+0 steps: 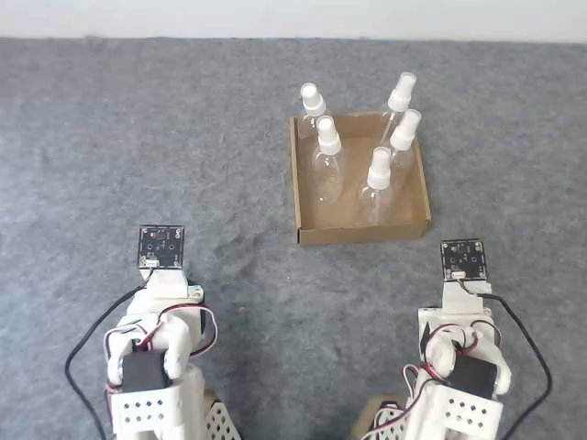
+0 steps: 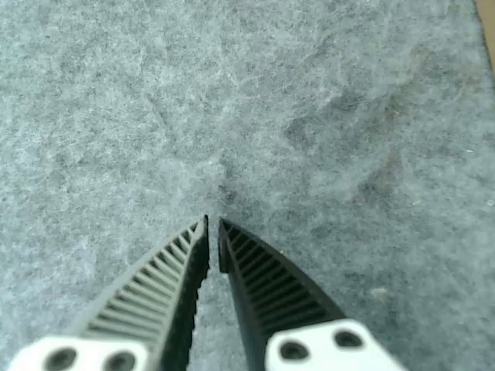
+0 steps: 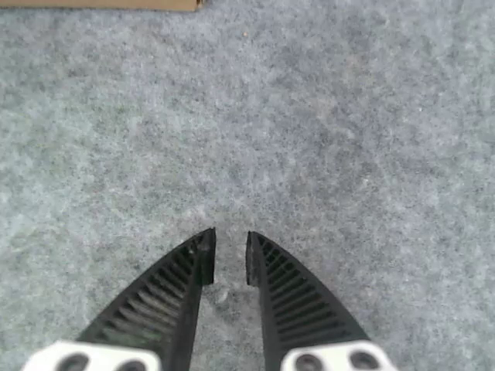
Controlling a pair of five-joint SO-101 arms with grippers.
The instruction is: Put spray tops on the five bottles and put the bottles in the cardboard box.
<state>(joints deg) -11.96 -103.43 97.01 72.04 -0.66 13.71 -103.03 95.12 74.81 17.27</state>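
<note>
Left gripper (image 2: 213,224): black ribbed jaws almost closed, only a thin slit between the tips, nothing held. It sits just over the grey felt-like table cover (image 1: 138,137).

Right gripper (image 3: 230,236): black ribbed jaws a little apart, a narrow gap with grey felt showing through, nothing held. It is also low over the cover.

In the high view the white left arm (image 1: 156,321) and the white right arm (image 1: 459,339) sit at the near edge of the table, well apart from each other. Both point toward the far side.

The shallow brown cardboard box (image 1: 362,234) lies flat on the cover beyond the arms, between them and a bit nearer the right arm's side. It touches neither arm. Its tan edge shows as a strip in the right wrist view (image 3: 100,4) and at the border of the left wrist view (image 2: 492,31).

Five clear plastic bottles stand upright at the box, each capped with a white spray top:
- One stands left of centre (image 1: 326,165).
- One stands near the front right (image 1: 376,188).
- One stands at the right wall (image 1: 404,147).
- One is at the far right (image 1: 396,108), rising past the far wall.
- One is at the far left corner (image 1: 310,112); cannot tell if its base is inside the wall or just behind it.

The two right-side bottles nearest the front stand just beside each other.
</note>
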